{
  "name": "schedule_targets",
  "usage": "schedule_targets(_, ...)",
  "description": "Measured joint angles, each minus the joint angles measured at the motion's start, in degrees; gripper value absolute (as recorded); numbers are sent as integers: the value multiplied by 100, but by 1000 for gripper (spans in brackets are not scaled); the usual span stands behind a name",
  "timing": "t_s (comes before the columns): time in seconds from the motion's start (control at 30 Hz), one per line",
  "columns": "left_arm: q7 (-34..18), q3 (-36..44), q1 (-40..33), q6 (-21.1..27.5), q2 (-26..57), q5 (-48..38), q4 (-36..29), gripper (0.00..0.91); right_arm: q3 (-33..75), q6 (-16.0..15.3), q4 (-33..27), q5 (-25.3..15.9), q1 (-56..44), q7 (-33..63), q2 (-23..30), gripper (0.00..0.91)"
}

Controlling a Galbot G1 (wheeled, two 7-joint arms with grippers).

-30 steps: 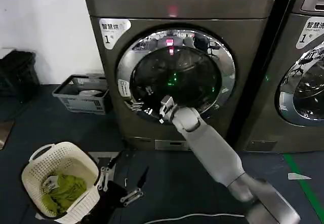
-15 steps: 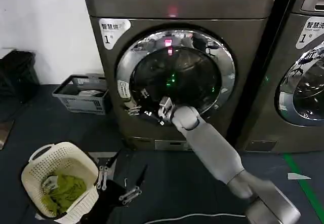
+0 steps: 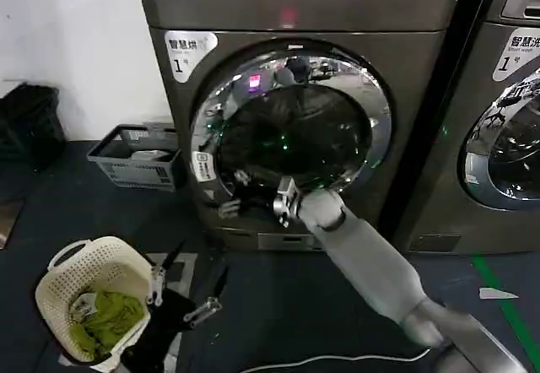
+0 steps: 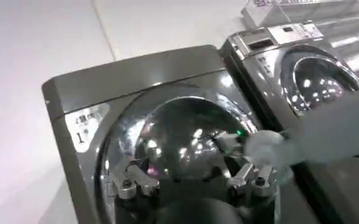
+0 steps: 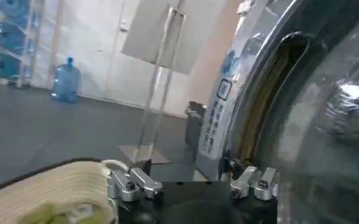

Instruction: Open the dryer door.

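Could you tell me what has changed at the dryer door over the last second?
The dryer door has started to swing open: its left edge now stands away from the machine front. The right claw at that edge has moved down and toward the robot, pulling it. The left claw, low above the floor, has shifted slightly. The laundry basket and grey crate have not moved.

Basket (image 3: 93, 297) on floor left of dryer (image 3: 295, 111); crate (image 3: 139, 158) behind basket.

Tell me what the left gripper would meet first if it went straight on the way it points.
Probably the dryer door: the left gripper faces its glass, though the right arm crosses close by; depth unclear.
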Motion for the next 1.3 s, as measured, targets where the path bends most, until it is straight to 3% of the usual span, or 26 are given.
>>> schedule_targets(0.67,59,-661,-186,189,195,-816,41,907,-434,-37,1573,963,-421,-840,-1295,907)
schedule_targets(0.97,174,-1619,-492,333,413,-1554,248,907,-312,199,2165,1286,-600,-1452,-1806,907)
schedule_targets(1.3,199,-2377,-862,630,724,-2266,517,907,106,211,2728,1608,-941,-2266,-2342,907)
